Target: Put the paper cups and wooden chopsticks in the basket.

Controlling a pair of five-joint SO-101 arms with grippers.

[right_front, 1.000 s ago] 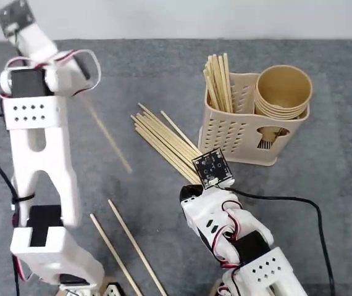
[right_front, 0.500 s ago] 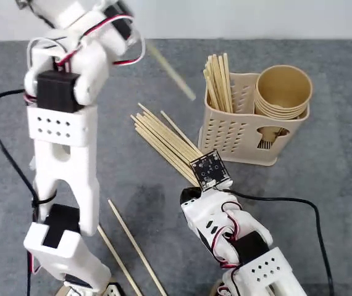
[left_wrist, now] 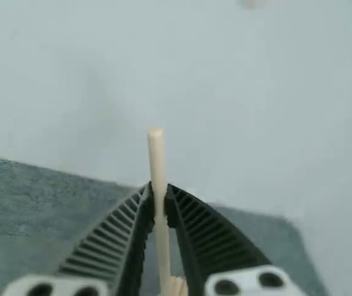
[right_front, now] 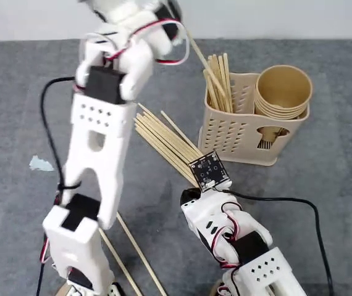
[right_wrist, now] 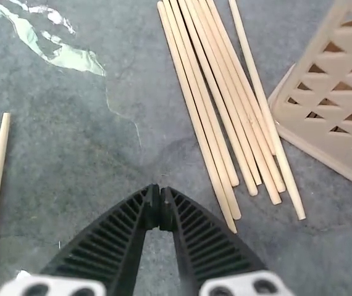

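Left pincer (left_wrist: 159, 206) clamped on one chopstick (left_wrist: 156, 154), held high near the basket (right_front: 238, 139), its far tip apparently near the standing sticks (right_front: 219, 80) — a crooked descent could jam it against them or bounce it onto the table (right_front: 324, 74).

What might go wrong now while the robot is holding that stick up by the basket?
The left gripper pinches one chopstick between thin tips, so it may slip or swing. Its lower end seems close to the standing chopsticks in the basket; it may knock them, or miss the compartment and fall outside.
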